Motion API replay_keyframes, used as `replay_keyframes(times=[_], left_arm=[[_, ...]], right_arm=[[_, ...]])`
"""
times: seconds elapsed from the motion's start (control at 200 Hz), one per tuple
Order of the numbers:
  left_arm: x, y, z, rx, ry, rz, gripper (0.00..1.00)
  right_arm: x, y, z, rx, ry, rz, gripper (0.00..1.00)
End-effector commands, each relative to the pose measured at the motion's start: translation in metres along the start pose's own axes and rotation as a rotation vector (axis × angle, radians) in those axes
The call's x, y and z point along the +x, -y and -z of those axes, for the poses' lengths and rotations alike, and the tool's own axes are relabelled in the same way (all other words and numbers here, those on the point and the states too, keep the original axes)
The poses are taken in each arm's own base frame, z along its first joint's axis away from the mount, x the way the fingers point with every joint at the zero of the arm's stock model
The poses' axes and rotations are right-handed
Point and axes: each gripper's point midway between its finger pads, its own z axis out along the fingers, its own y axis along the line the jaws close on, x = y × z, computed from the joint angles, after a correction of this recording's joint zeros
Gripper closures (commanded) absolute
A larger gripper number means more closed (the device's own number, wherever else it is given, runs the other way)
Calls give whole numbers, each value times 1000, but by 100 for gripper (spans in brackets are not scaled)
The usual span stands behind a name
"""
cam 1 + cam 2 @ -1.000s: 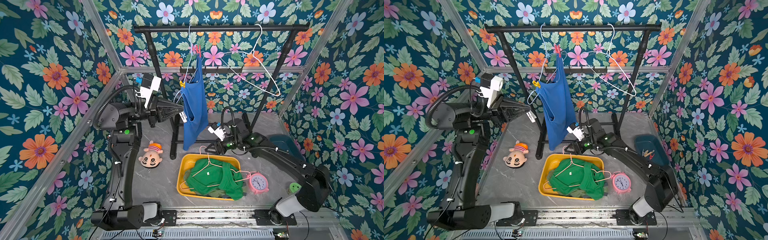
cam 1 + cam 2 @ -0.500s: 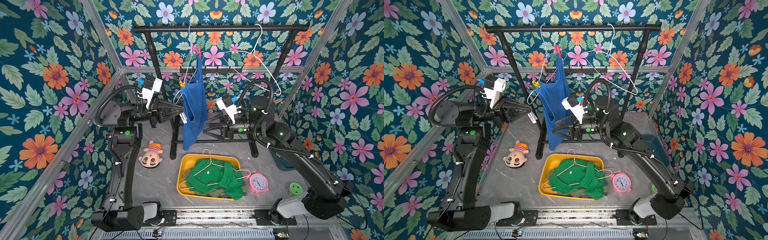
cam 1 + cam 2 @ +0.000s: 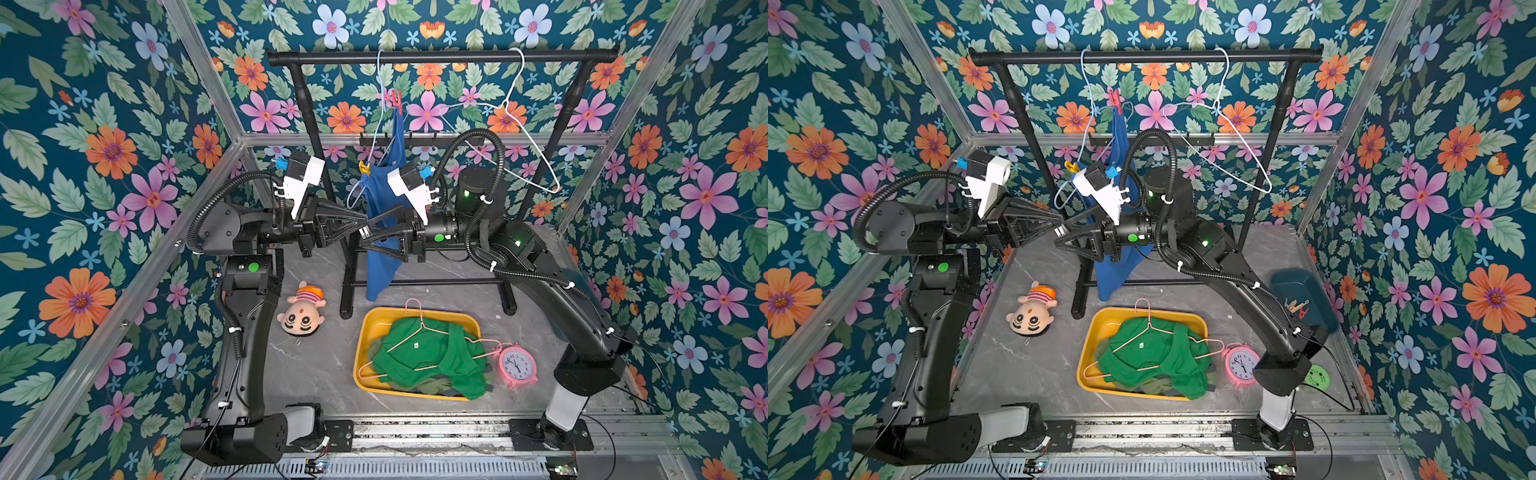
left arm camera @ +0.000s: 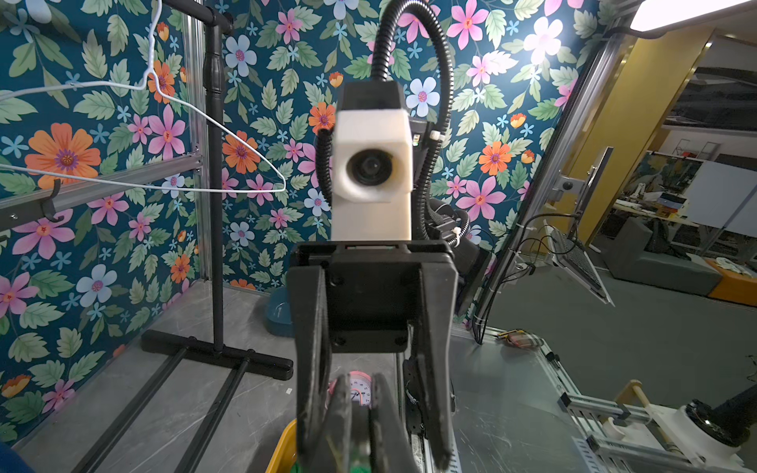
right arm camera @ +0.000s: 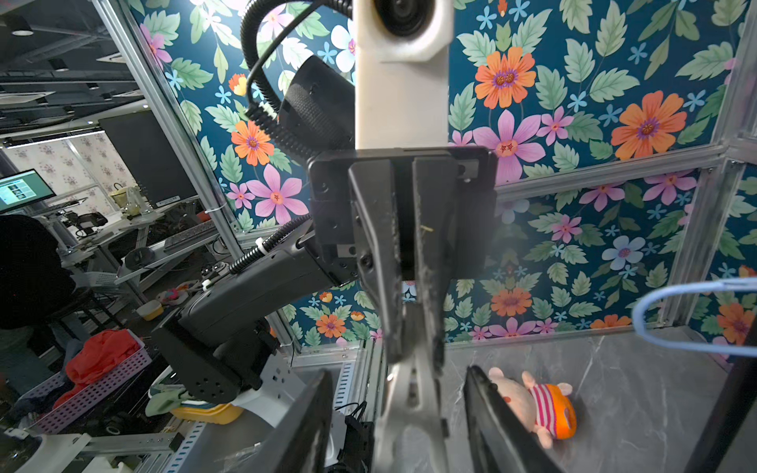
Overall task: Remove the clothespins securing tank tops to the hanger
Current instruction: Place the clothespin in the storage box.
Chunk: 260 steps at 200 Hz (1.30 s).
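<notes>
Holds the fingers of the left gripper point(image 3: 364, 230) clenched, on what cannot tell, tips poked between the opposite pair. Just above, yellow clothespin point(image 3: 364, 167) clipped to the hanging blue tank top point(image 3: 382, 270), red clothespin point(image 3: 396, 99) higher, at its upper strap. Spreads the fingers of the right gripper point(image 3: 367, 232) apart, gripping nothing. Farther right and lower, green tank top point(image 3: 432, 357) heaped in the yellow basket point(image 3: 362, 345) on the tabletop point(image 3: 324, 365).

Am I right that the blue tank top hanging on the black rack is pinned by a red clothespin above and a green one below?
Not quite: the lower one is a yellow plastic clothespin, not green. In both top views the blue tank top on the black rack has a red plastic clothespin above and the yellow one below.
</notes>
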Motion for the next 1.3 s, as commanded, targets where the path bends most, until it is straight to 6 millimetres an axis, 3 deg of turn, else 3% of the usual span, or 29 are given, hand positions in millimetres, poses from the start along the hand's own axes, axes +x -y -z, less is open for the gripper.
replay_keyframes(times=[0.0,0.23,0.57,0.7,0.89,1.04,1.19,1.295], left_arm=[[0,5,0,10,-10,-27,100],[-5,12,-1,18,-16,-52,100],[-6,15,-1,23,-21,-59,100],[-7,15,-1,20,-18,-61,84],[-8,18,-1,23,-20,-70,46],[-11,20,-1,24,-21,-82,25],[-20,27,1,16,-20,-126,19],[-24,28,2,10,-18,-136,19]], right_arm=[[0,-3,-4,-28,-10,3,48],[2,-6,-6,-57,-15,1,54],[0,-12,-3,-65,-12,12,74],[0,-11,-5,-70,-9,12,81],[-1,-8,-6,-61,-2,13,88],[-2,-6,-6,-41,0,18,93],[13,3,2,40,-50,4,96],[26,7,18,101,-64,-13,97]])
